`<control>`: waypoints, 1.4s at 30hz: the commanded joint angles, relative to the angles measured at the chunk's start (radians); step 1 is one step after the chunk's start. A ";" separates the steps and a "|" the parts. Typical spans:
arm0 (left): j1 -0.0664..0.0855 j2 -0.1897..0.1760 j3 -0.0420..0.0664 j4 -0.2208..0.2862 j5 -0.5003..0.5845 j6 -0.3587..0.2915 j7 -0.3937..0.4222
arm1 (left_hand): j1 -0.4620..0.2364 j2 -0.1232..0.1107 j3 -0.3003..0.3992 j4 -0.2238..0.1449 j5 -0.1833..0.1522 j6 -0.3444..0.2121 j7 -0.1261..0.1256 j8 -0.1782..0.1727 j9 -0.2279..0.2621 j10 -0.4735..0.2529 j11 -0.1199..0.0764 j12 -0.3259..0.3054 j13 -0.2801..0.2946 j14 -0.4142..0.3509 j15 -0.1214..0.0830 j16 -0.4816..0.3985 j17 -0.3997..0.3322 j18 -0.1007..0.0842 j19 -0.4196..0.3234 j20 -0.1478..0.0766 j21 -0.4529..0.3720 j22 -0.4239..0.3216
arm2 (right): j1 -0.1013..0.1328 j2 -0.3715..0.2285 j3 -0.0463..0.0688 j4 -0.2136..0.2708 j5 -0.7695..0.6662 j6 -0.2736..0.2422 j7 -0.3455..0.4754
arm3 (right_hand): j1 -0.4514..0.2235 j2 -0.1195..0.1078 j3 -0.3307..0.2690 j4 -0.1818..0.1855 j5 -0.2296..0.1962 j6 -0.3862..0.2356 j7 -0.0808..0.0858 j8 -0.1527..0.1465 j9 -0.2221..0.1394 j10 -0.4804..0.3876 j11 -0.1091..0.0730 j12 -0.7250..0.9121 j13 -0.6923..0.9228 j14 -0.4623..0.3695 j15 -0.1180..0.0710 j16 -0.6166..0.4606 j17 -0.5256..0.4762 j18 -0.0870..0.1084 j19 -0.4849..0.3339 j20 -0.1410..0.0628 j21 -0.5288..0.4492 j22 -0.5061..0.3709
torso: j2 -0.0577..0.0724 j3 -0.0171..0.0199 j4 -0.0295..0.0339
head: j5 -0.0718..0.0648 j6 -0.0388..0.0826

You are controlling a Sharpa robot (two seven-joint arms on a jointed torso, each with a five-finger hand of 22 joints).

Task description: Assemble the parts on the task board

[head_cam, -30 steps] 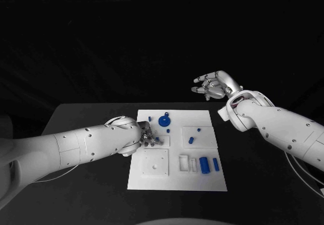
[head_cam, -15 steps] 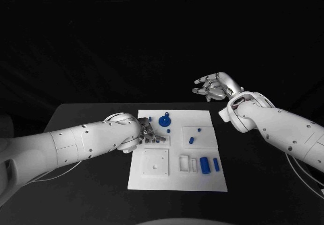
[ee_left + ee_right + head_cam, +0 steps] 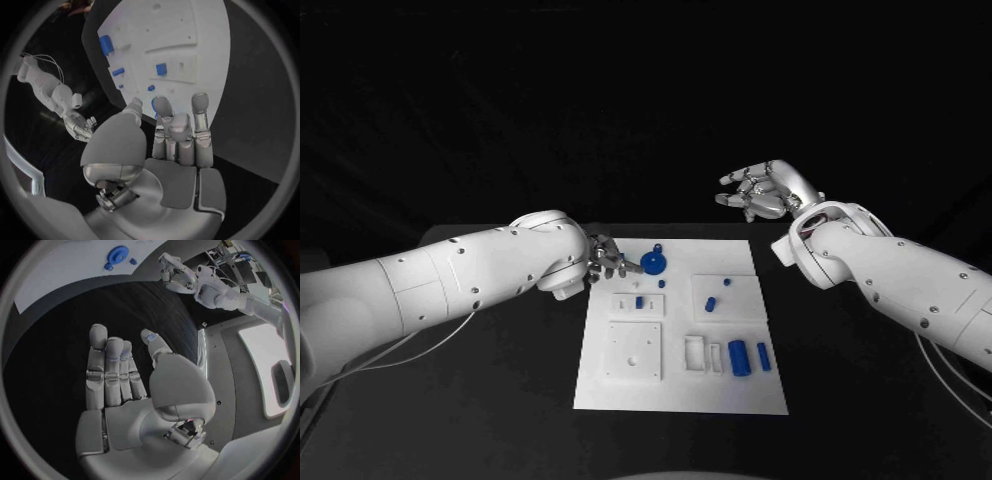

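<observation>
The white task board [image 3: 678, 390] lies in the middle of the black table. My left hand [image 3: 607, 262] hovers at the board's far left corner, fingers apart and holding nothing; its palm [image 3: 178, 150] is bare in the left wrist view. Just beside its fingertips sits a blue round disc [image 3: 653, 264]. A small blue part [image 3: 640, 301] lies nearer on the board, with another [image 3: 710, 303] to its right. A blue cylinder [image 3: 738, 357] and a blue bar [image 3: 763, 355] lie at the near right. My right hand [image 3: 764, 190] is raised beyond the table's far edge, open and empty [image 3: 125, 385].
A white square plate [image 3: 633, 350] with a hole sits in the board's near left part, and white slots [image 3: 695, 350] stand beside the cylinder. Black table surface [image 3: 488, 380] surrounds the board on both sides.
My left hand has drawn back from over the board's left middle toward the far left corner, uncovering a small blue part there. The right hand has stayed raised and open.
</observation>
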 commanded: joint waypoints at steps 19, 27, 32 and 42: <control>0.050 0.104 0.003 -0.281 0.040 0.167 0.019 | -0.019 0.096 -0.070 -0.088 0.066 -0.094 0.031 0.046 -0.322 -0.024 0.011 0.029 -0.020 -0.011 0.005 0.005 -0.018 -0.013 0.016 0.001 -0.027 0.019 | 0.000 -0.003 0.001 0.006 -0.006 0.008 0.003 | -0.007 0.003 0.009 -0.002 0.003 0.007 0.000 -0.003 -0.002 0.001 -0.006 0.001 -0.002 0.000 -0.007 0.001 -0.001 0.005 0.007 -0.002 -0.001 0.027 | 0.021 -0.0063 -0.0190 | 0.021 0.039; 0.041 0.170 0.001 -0.383 0.023 0.213 0.028 | -0.024 0.109 -0.078 -0.099 0.068 -0.105 0.035 0.043 -0.336 -0.031 0.014 0.033 -0.020 -0.016 0.006 0.006 -0.022 -0.013 0.014 0.001 -0.026 0.019 | 0.005 -0.008 0.002 0.017 -0.006 0.005 0.002 | -0.007 0.003 0.009 -0.002 0.003 0.007 0.000 -0.003 -0.002 0.001 -0.006 0.001 -0.002 0.000 -0.007 0.001 -0.001 0.005 0.007 -0.002 -0.001 0.027 | 0.040 -0.0137 -0.0320 | 0.030 0.053; 0.035 0.190 0.001 -0.416 -0.030 0.207 0.042 | -0.027 0.115 -0.083 -0.104 0.072 -0.110 0.037 0.040 -0.346 -0.033 0.015 0.036 -0.021 -0.018 0.006 0.006 -0.026 -0.013 0.014 0.001 -0.025 0.019 | 0.008 -0.010 0.003 0.020 -0.006 0.004 0.001 | -0.009 0.001 0.011 -0.002 0.002 0.006 0.000 -0.003 -0.003 0.002 -0.006 0.000 -0.003 0.000 -0.007 0.001 -0.001 0.006 0.007 -0.002 0.000 0.027 | 0.046 -0.0164 -0.0368 | 0.034 0.059; 0.032 0.207 0.001 -0.457 -0.070 0.194 0.053 | -0.034 0.118 -0.085 -0.097 0.071 -0.110 0.037 0.040 -0.350 -0.033 0.015 0.035 -0.022 -0.018 0.007 0.006 -0.028 -0.013 0.014 0.002 -0.025 0.019 | 0.010 -0.009 0.004 0.019 -0.006 0.003 0.001 | -0.009 0.001 0.011 -0.002 0.002 0.006 0.000 -0.003 -0.003 0.002 -0.006 0.000 -0.003 0.000 -0.007 0.001 -0.001 0.006 0.007 -0.002 0.000 0.027 | 0.055 -0.0174 -0.0412 | 0.040 0.064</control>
